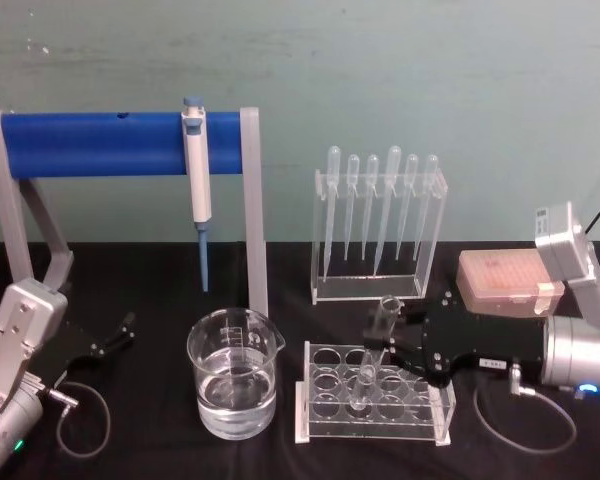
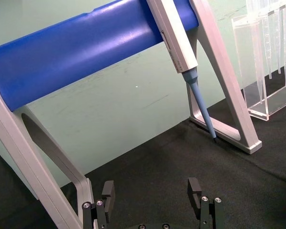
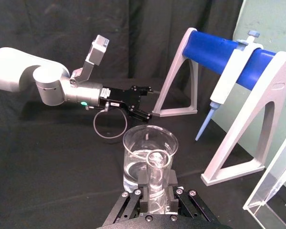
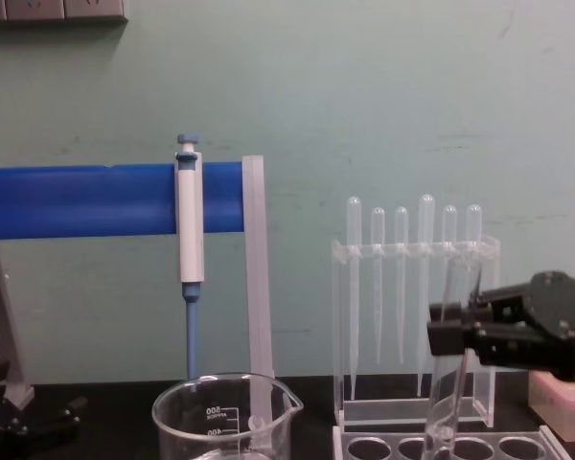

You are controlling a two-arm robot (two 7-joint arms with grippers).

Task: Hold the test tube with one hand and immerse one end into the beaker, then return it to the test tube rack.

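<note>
In the head view, my right pincer (image 1: 380, 348) had its black jaws closed on the clear, round-bottomed glass test tube (image 1: 388, 315) about midway up. The tube's lower end was down at a hole of the clear plastic test tube rack (image 1: 315, 425) — seated or merely hanging there, I couldn't tell. The tube stood nearly upright, its open rim tipped a little to my right. The wide clear glass beaker (image 1: 232, 385), part full of clear liquid, sat just beside the rack on my left, so I judged the coming move as up, then leftwards. My left pincer (image 1: 115, 335) lay parked at the far left of the black table (image 1: 540, 445). In the left wrist view the left pincer (image 2: 152, 191) gaped wide, holding nothing. The right wrist view looked along the test tube (image 3: 156, 164) clamped in the right pincer (image 3: 157, 200), with the beaker (image 3: 150, 143) directly beyond it. From the chest, the test tube (image 4: 446, 393) slanted the same way, with the beaker (image 4: 225, 422) off to its left — my right arm plainly the nearer.
</note>
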